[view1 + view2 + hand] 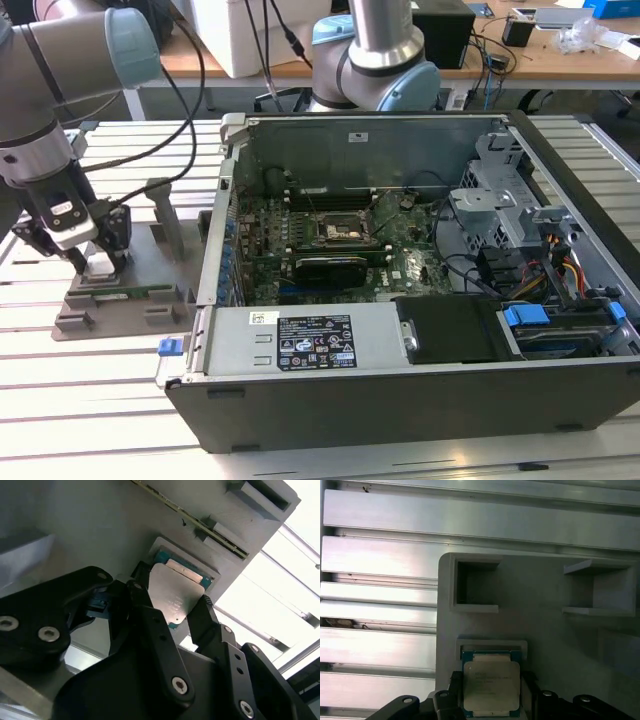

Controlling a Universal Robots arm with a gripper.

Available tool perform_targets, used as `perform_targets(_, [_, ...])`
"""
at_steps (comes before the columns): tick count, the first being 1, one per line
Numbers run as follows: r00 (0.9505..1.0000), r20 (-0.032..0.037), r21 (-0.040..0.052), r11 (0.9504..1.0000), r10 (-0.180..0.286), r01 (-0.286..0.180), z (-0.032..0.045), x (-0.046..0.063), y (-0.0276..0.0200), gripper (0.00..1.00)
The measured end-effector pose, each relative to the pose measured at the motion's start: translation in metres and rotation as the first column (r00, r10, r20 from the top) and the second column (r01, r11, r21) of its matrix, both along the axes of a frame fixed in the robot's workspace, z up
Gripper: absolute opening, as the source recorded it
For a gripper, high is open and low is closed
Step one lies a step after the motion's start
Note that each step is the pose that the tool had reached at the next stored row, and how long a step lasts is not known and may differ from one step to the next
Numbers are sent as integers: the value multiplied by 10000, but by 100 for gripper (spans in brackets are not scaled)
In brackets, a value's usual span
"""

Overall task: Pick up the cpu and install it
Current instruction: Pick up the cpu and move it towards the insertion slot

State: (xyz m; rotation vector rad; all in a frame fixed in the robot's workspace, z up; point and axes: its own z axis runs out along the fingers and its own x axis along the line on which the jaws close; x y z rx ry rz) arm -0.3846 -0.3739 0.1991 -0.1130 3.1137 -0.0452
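My gripper [100, 262] is around the cpu [491, 685], at the exterior view's left; I cannot tell if it squeezes. I would hold both edges evenly and lift it straight up.

Small flat square cpu [491, 687] [175, 592]: dull silver-grey metal lid with clipped, stepped corners and faint dark print on it, sitting on a thin blue-green board that shows as a narrow rim on all sides. Lid faces up. The chip lies flat and level, not tilted, seated in a shallow square pocket with a low raised wall [492, 645] on a matt grey fixture plate [545, 645]. Its edges run parallel to the pocket wall in both wrist views. The plate rests on the ribbed aluminium bench [380, 555]. The chip lies just at the tip of the black claw [490, 702].
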Motion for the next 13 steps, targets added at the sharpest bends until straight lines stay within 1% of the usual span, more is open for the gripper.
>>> perform_targets(1, [10000, 0, 0, 10000, 0, 0, 47, 0, 0, 55])
perform_targets(3, [10000, 1, -9, 10000, 0, 0, 102, 0, 1, 55])
perform_targets(10, [10000, 0, -72, 10000, 0, 0, 221, 0, 6, 55])
perform_targets(11, [10000, 0, -80, 10000, 0, 0, 249, 0, 7, 55])
perform_targets(12, [10000, 0, -88, 10000, 0, 0, 308, 0, 8, 55])
perform_targets(13, [10000, 0, -102, 9999, 0, 0, 446, 0, 10, 55])
